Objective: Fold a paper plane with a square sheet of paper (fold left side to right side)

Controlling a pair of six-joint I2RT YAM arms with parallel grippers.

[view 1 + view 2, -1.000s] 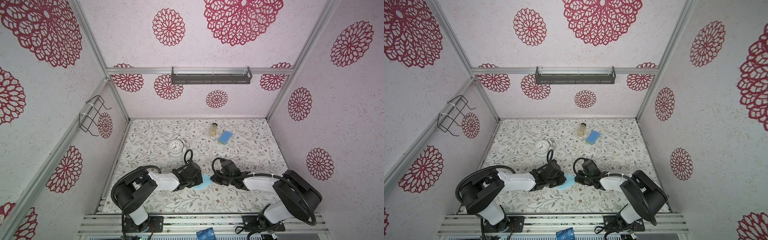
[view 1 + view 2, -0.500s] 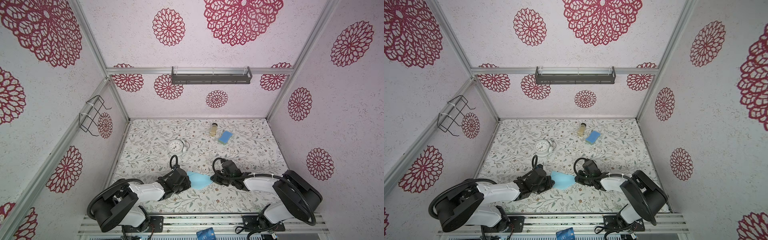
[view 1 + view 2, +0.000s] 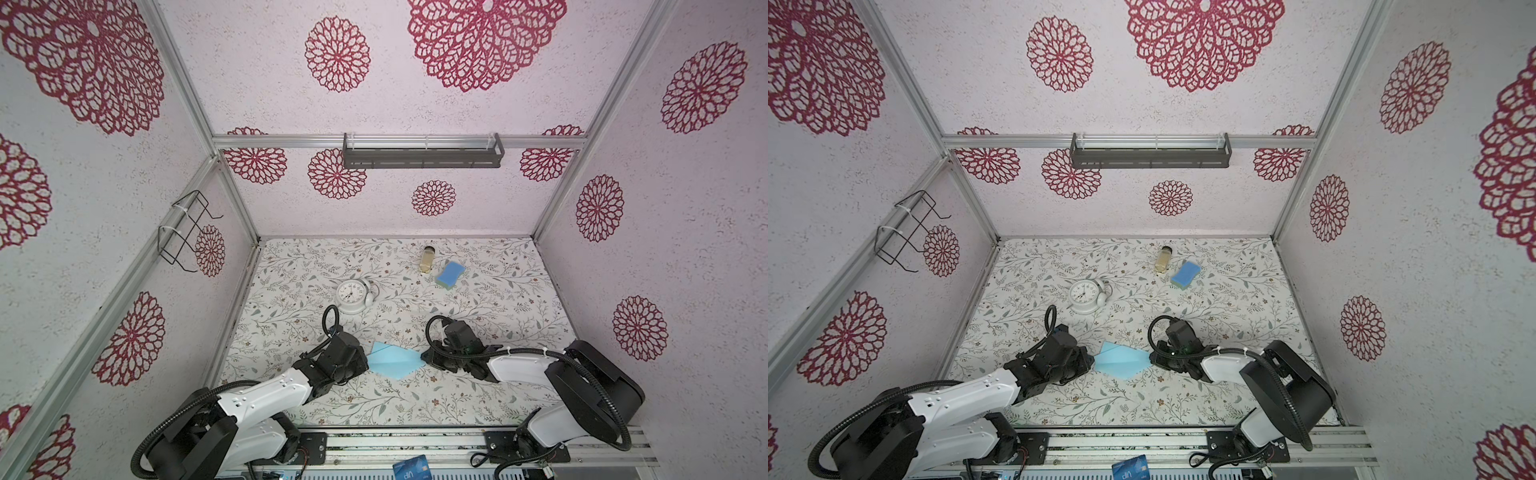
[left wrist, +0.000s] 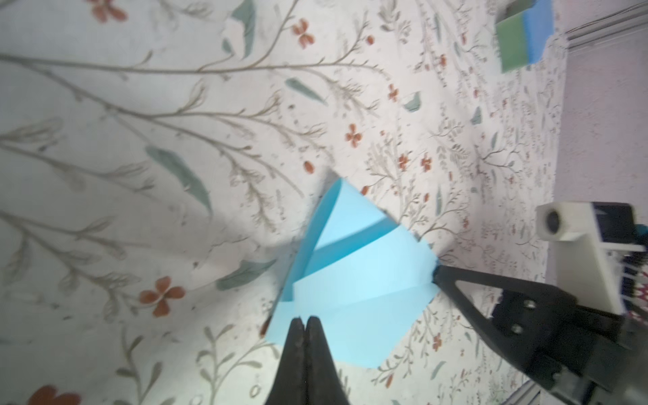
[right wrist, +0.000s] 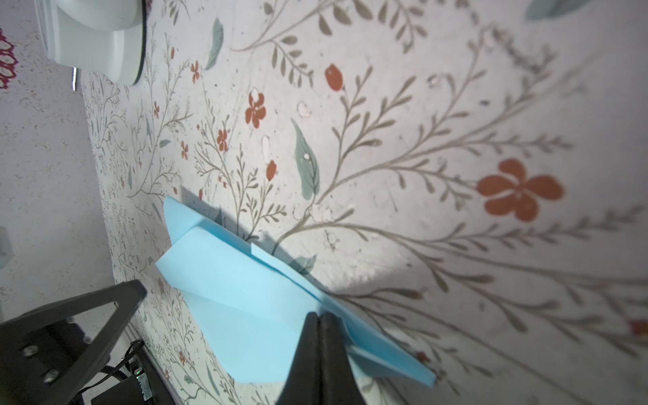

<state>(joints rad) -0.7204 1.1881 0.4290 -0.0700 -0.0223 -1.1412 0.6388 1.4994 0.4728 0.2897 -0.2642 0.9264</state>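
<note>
The light blue square sheet of paper (image 3: 395, 363) (image 3: 1121, 362) lies on the floral table, folded into a flat layered wedge with creased flaps (image 4: 368, 280) (image 5: 245, 298). Its point faces right and it has no long dart nose. My left gripper (image 3: 366, 360) (image 3: 1090, 362) (image 4: 306, 319) is shut, its tips over the paper's left edge with nothing between them. My right gripper (image 3: 423, 357) (image 3: 1151, 358) (image 5: 319, 315) is shut too, its tips resting on the paper's right point. An upper flap stands slightly raised in both wrist views.
A white clock (image 3: 352, 295) lies behind the left gripper. A small bottle (image 3: 428, 259) and a blue sponge with a green underside (image 3: 449, 274) sit toward the back. A dark blue card (image 3: 411, 469) rests on the front rail.
My left gripper has pulled back leftward off the middle of the paper to its left edge, uncovering the folded sheet. The right gripper has stayed at the right point.
</note>
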